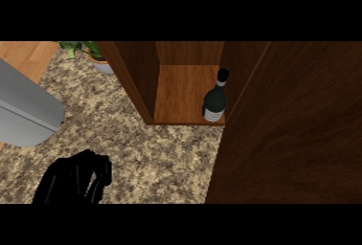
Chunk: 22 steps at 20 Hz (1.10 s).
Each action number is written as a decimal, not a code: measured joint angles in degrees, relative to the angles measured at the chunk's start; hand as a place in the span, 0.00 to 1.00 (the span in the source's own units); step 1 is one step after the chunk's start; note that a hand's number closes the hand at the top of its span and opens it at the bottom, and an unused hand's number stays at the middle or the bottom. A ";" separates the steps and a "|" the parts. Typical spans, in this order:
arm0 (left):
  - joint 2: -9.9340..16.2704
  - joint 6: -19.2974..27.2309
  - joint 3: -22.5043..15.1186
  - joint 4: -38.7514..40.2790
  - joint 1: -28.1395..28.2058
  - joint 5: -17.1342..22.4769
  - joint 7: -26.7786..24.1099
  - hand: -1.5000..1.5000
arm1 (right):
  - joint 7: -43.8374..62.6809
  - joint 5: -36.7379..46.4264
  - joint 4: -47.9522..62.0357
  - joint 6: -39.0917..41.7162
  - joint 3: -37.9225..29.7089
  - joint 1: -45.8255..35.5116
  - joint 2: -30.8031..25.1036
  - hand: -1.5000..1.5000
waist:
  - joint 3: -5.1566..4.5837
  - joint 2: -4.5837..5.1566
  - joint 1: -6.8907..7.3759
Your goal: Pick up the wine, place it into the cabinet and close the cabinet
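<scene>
Speckled granite counter (163,153) is carrying an open wooden cabinet (134,76), a potted plant (88,52) at its far left edge and a grey appliance (25,115) at left, while the cabinet's shelf (180,95) is holding the wine bottle (215,101) upright by its right wall.

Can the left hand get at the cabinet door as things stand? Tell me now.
Probably yes. The left hand rests low over the counter, holding nothing, and bare counter lies between it and the open cabinet door. The wine bottle already stands inside.
</scene>
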 measured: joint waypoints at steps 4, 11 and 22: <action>4.66 -3.54 3.75 -1.95 5.53 1.05 -1.99 0.00 | 4.38 0.39 -0.36 -2.62 8.15 -1.69 2.36 1.00 | -0.04 -0.10 0.19; 11.14 -12.48 11.73 -1.49 14.37 6.31 -5.77 0.00 | 9.53 7.65 0.00 -11.08 21.42 -6.58 4.80 1.00 | -0.16 -0.39 0.65; 18.40 -23.02 21.24 2.77 23.02 11.64 -8.16 0.00 | 9.98 14.48 2.99 -31.23 32.36 -21.24 -1.22 1.00 | -0.27 -0.50 2.11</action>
